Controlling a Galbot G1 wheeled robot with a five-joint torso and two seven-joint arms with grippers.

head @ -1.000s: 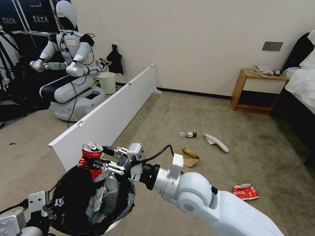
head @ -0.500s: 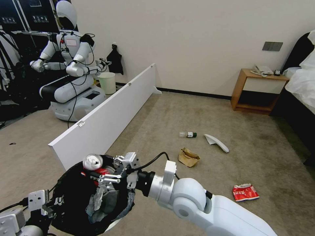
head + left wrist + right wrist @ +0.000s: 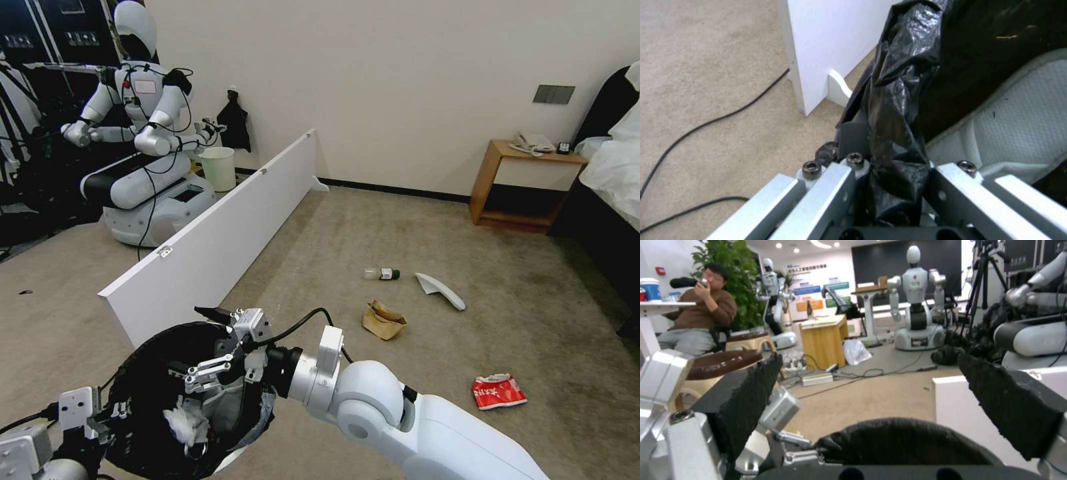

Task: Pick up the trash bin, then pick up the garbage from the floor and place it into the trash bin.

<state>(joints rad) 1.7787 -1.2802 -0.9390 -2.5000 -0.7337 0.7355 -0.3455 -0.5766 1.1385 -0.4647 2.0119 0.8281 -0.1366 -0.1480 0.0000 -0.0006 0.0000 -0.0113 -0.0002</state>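
Observation:
The trash bin (image 3: 143, 347), white with a black bag liner, hangs at the lower left, and my left gripper (image 3: 100, 417) is shut on its rim. In the left wrist view the left gripper (image 3: 893, 186) pinches the liner against the white bin wall (image 3: 1027, 116). My right gripper (image 3: 203, 340) hovers over the bin mouth, open and holding nothing. Its black pads (image 3: 751, 396) stand wide apart above the liner rim (image 3: 902, 440). A crumpled tissue (image 3: 183, 423) lies inside. On the floor (image 3: 320, 240) lie a bottle (image 3: 381, 273), a white slipper (image 3: 440, 290), a brown paper bag (image 3: 383, 320) and a red wrapper (image 3: 499, 390).
A long white low partition board (image 3: 220, 233) runs along the left. Behind it stand another robot (image 3: 140, 133) and an unlined pale bin (image 3: 218, 168). A wooden nightstand (image 3: 520, 183) and a bed (image 3: 613, 180) stand at the right.
My right gripper sank toward the bin mouth and opened. The red can it held dropped into the bin and its silver end shows beside the tissue. The left gripper and bin stayed put.

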